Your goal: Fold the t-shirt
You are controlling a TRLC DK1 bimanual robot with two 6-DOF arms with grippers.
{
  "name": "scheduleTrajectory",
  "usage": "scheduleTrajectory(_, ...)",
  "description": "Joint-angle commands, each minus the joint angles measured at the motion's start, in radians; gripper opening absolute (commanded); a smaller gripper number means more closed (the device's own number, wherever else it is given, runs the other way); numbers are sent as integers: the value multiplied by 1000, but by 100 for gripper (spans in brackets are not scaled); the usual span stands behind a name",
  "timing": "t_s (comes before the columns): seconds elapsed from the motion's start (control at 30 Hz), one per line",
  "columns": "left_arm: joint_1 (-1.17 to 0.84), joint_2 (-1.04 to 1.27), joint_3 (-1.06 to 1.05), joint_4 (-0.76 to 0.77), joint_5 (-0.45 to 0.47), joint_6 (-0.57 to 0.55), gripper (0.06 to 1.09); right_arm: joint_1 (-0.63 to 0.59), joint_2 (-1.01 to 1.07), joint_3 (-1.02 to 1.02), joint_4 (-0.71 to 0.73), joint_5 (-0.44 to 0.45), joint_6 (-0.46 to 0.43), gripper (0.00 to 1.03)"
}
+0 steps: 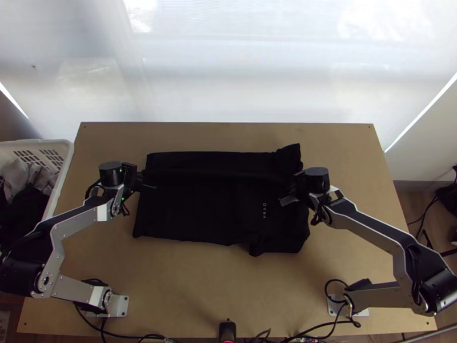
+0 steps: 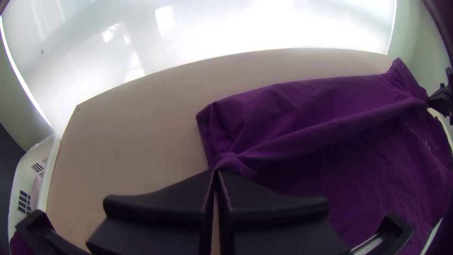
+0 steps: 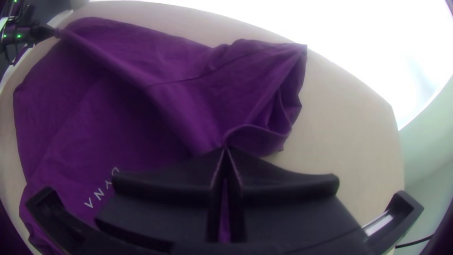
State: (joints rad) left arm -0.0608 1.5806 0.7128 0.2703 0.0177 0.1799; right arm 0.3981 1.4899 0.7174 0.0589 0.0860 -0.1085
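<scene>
The black t-shirt [image 1: 200, 211] lies on the table in a wide rectangle, a raised fold running across its far part between the grippers. At its left edge is my left gripper [image 1: 149, 186]; at its right side is my right gripper [image 1: 291, 193]. The left wrist view has the left gripper [image 2: 215, 173] shut on a bunched edge of the t-shirt [image 2: 306, 123], which looks purple there. In the right wrist view the right gripper [image 3: 225, 149] is shut on the t-shirt [image 3: 141, 104] beside an open, loose cloth end, with white lettering near its fingers.
Beyond the table's left edge stands a white basket [image 1: 67, 153] holding dark and grey cloth. Bare table [image 1: 217, 286] lies nearer the bases, where cables and a small black device [image 1: 227, 330] sit at the near edge. A pale screen rises behind the table.
</scene>
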Motion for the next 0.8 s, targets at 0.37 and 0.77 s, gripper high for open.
scheduleTrajectory(0.37, 30, -71, -70, -6, 11, 1, 9, 31, -91, -78, -31, 0, 30, 3)
scheduleTrajectory(0.77, -4, -125, -116, -39, 24, -11, 9, 48, -77, -62, -34, 1, 29, 3)
